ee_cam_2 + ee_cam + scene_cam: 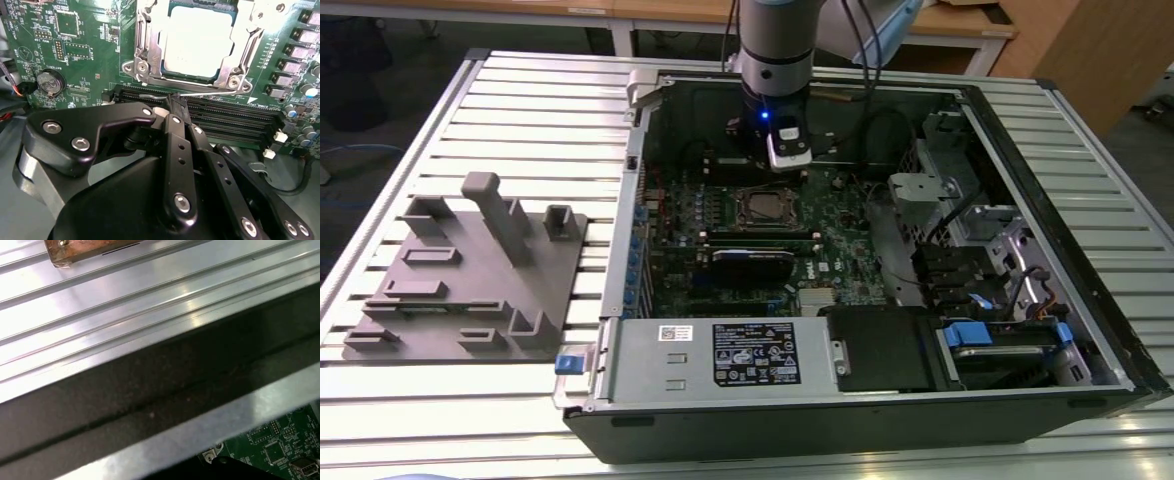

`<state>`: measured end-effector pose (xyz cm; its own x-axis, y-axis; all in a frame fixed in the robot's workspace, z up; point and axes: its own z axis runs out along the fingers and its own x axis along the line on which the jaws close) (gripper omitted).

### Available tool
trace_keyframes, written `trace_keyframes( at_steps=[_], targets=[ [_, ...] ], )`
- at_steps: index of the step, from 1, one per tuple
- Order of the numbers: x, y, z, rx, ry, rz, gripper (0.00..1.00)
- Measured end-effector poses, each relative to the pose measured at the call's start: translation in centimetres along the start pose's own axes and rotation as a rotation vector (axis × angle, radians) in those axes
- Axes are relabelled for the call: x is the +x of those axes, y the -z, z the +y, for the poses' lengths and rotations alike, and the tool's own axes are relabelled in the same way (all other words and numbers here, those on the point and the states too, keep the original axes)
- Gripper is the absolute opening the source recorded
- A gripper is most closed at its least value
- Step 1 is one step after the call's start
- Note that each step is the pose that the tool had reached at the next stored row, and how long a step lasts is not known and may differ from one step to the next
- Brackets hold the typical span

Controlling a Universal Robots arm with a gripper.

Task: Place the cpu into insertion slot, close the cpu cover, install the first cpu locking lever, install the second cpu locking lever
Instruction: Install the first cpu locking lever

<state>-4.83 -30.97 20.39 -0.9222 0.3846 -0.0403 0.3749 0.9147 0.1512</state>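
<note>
The cpu (200, 42) sits seated in the insertion slot (744, 208), its dull silver top showing through the window of the cpu cover (142, 42), which lies flat over it; the socket contacts underneath are hidden. In the second wrist view the cover's far edge is cut off by the frame. A thin silvery lever rod (210, 93) runs along the near edge of the socket, between it and the long black memory slots (225, 112). The gripper (178, 102) has its two narrow black fingers pressed together with the tips right at this rod; whether the rod is pinched between them cannot be determined, as the fingers cover that spot. In the exterior view the gripper stands at 12 o'clock of the socket, just beside it, inside the open computer case (1067, 200). The grey power-supply box (720, 355) lies at 6 o'clock of the socket, and a grey fixture block (467, 270) rests on the slatted table (534, 110) at 9 o'clock, well apart. The first wrist view shows aluminium slats, a dark case wall (150, 400) and a corner of green board (270, 450).
</note>
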Motion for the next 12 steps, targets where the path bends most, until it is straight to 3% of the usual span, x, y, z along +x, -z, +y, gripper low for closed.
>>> trace_keyframes(
  at_steps=[3,9,11,12],
  targets=[
    [0.01,-0.08,0.0,0.005,0.001,-0.0023,0.1],
    [0.01,-0.12,0.01,0.0073,0.001,-0.0035,0.1],
    [0.02,-0.18,-0.01,0.023,0.003,-0.0109,0.1],
    [0.02,-0.24,-0.01,0.0423,0.005,-0.0207,0.1]
  ],
)
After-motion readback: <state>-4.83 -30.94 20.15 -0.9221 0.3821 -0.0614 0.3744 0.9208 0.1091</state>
